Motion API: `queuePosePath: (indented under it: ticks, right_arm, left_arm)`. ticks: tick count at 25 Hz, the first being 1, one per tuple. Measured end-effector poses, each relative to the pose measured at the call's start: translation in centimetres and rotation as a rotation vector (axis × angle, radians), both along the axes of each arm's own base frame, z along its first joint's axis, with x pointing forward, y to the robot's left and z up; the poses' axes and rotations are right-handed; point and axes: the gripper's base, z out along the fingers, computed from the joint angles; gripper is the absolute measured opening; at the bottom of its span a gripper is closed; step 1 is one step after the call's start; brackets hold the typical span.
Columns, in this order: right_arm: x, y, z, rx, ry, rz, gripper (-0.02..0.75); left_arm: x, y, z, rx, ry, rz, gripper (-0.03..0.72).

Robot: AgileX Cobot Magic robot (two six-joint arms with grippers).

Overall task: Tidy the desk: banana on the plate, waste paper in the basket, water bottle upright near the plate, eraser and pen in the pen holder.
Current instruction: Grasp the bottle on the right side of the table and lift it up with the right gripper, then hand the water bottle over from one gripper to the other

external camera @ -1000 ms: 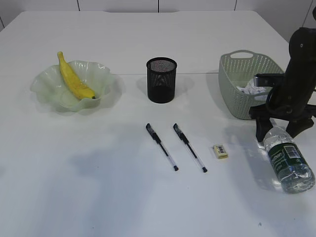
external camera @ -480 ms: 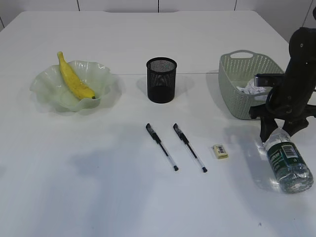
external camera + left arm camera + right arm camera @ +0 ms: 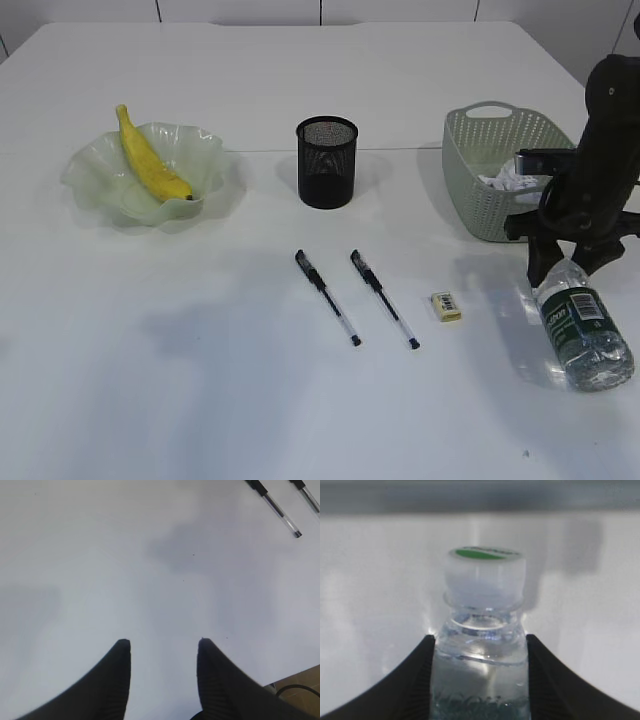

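**Right gripper clamping the bottle's shoulder**

Right gripper (image 3: 479, 652) is pressing both dark fingers (image 3: 412, 672) against the clear shoulder of the water bottle (image 3: 583, 328), just below the neck ring and the white cap (image 3: 485, 575); the wrist view is showing plastic touching each pad, so it is grasping the bottle. Left gripper (image 3: 161, 647) is hanging released over bare table (image 3: 200, 400), nothing between its fingers.

Working down in size: the table is carrying everything. The basket (image 3: 478, 185) is sitting at the far right with crumpled waste paper (image 3: 512, 182) already inside. The plate (image 3: 100, 185) is lying far left, the banana (image 3: 150, 160) resting in it. The bottle is lying tilted at the right edge, cap end towards the arm, well apart from the plate. The pen holder (image 3: 327, 162) is standing mid-table; two pens (image 3: 327, 297) (image 3: 384, 299) and the eraser (image 3: 446, 306) are lying in front of it.

The bottle is looking nearly full, so it is probably going to feel heavy and swing base-down when lifted. Its wall is thin, smooth and likely slippery; the stiffer shoulder under the neck ring is seeming the safest hold, since the ring should be stopping any slide. Squeezing lower risks buckling the body.
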Motion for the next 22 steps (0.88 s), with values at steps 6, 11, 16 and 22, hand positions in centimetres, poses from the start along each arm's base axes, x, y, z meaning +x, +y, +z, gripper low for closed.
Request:
queuePosePath:
  ticks: [6,11,16,22]
  right_arm:
    - [-0.5,0.0,2.8,0.000,-0.049,0.000,0.365]
    - [-1.4,0.0,5.7,0.000,-0.075,0.010,0.365]
    - [-3.0,0.1,7.5,0.003,-0.094,0.009,0.365]
    - [-7.2,0.1,9.1,0.005,-0.113,0.022,0.365]
  left_arm:
    - [0.0,0.0,0.0,0.000,0.000,0.000,0.305]
    - [0.0,0.0,0.0,0.000,0.000,0.000,0.305]
    - [0.0,0.0,0.0,0.000,0.000,0.000,0.305]
    - [0.0,0.0,0.0,0.000,0.000,0.000,0.305]
